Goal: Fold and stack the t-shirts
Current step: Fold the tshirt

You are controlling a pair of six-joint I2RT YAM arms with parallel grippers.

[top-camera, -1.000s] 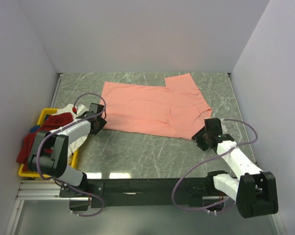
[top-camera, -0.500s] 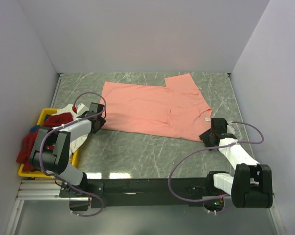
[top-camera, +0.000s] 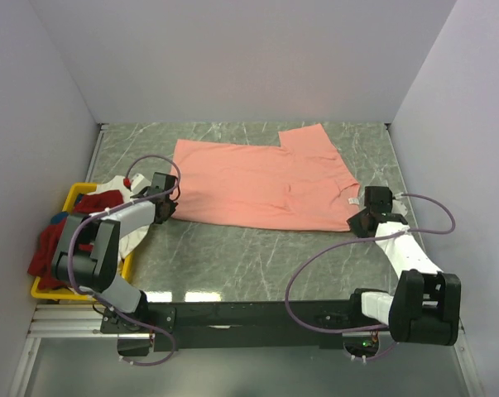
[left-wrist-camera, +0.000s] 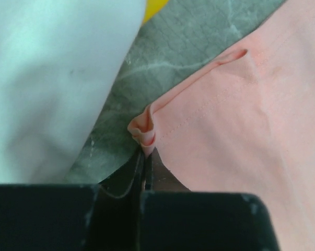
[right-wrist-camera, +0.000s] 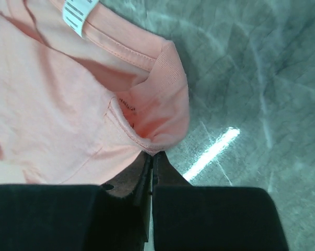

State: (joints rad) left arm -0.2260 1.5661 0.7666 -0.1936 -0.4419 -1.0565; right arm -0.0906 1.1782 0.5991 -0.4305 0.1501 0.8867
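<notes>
A salmon-pink t-shirt (top-camera: pixel 261 182) lies spread flat on the grey marbled table, its white neck label (right-wrist-camera: pixel 78 12) near the right end. My left gripper (top-camera: pixel 168 208) is shut on the shirt's near left corner, where the hem (left-wrist-camera: pixel 142 128) bunches between the jaws. My right gripper (top-camera: pixel 361 220) is shut on the collar edge (right-wrist-camera: pixel 160 128) at the near right. A dark red t-shirt (top-camera: pixel 55 236) and a white t-shirt (top-camera: pixel 117 192) lie heaped in the bin at the left; the white cloth (left-wrist-camera: pixel 47 78) fills the left of the left wrist view.
A yellow plastic bin (top-camera: pixel 77 197) stands at the table's left edge beside the left arm. White walls close in the table at the back and both sides. Purple cables loop from both arms.
Both grippers have shut on the pink shirt's near edge. The right gripper moved right and away to the collar; the left arm barely shifted.
</notes>
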